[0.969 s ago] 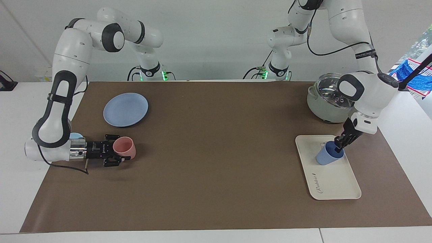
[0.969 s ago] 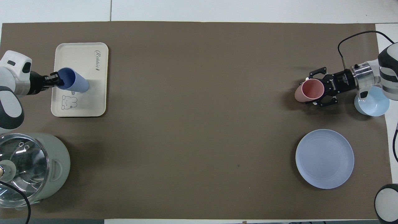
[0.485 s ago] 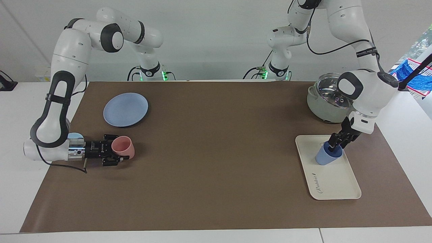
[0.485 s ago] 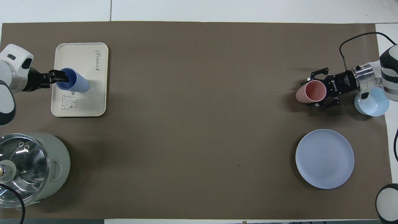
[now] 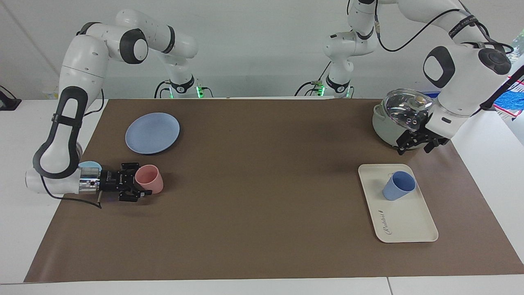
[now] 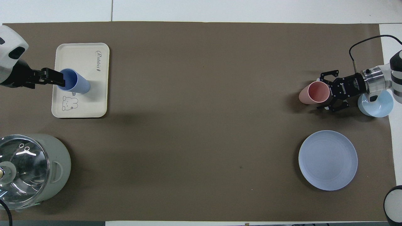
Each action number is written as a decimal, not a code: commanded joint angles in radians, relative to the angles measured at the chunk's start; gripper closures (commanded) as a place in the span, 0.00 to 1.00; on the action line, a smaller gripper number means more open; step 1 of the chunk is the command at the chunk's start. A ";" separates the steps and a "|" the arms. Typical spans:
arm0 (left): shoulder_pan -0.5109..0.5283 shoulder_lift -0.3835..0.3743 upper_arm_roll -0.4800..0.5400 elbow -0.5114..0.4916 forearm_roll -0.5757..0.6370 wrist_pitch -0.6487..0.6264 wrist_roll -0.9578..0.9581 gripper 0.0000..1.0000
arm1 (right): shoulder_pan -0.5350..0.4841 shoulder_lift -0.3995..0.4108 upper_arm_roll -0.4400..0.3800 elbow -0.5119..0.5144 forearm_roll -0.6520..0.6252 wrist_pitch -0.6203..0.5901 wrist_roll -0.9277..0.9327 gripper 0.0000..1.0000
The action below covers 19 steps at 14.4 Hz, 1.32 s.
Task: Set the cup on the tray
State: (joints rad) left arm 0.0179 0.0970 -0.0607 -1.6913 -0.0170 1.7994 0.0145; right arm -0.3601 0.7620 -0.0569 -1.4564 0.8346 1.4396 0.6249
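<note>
You see the cup [image 5: 398, 185] standing upright on the tray [image 5: 405, 223], on the half nearer the robots, at the left arm's end of the table. Your left gripper [image 5: 417, 143] hangs above the tray's near edge, fingers spread, clear of the cup. Your right gripper [image 5: 137, 187] lies low on the table, fingers spread beside the pink cup [image 5: 149, 178].

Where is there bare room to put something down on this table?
The wide brown middle, between the tray holding the cup and the blue plate, is bare. It is crowded around the pink cup, the right tool and the light-blue bowl.
</note>
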 commanded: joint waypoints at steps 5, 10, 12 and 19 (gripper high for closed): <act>-0.027 0.006 0.004 0.205 0.015 -0.252 0.012 0.00 | -0.069 0.008 0.019 0.100 -0.115 -0.063 -0.057 0.00; -0.018 -0.023 0.010 0.138 0.012 -0.172 0.009 0.00 | -0.056 -0.087 0.025 0.169 -0.208 -0.130 -0.062 0.00; -0.018 -0.028 0.010 0.131 0.014 -0.169 0.006 0.00 | 0.016 -0.162 0.037 0.220 -0.355 -0.128 -0.137 0.00; -0.015 0.099 0.013 0.403 0.023 -0.362 0.033 0.00 | 0.225 -0.403 0.045 0.209 -0.659 -0.088 -0.349 0.00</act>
State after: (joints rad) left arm 0.0020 0.1323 -0.0516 -1.3843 -0.0112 1.4732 0.0186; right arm -0.1897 0.4237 -0.0143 -1.2178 0.2582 1.3237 0.3240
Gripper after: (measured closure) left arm 0.000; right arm 0.000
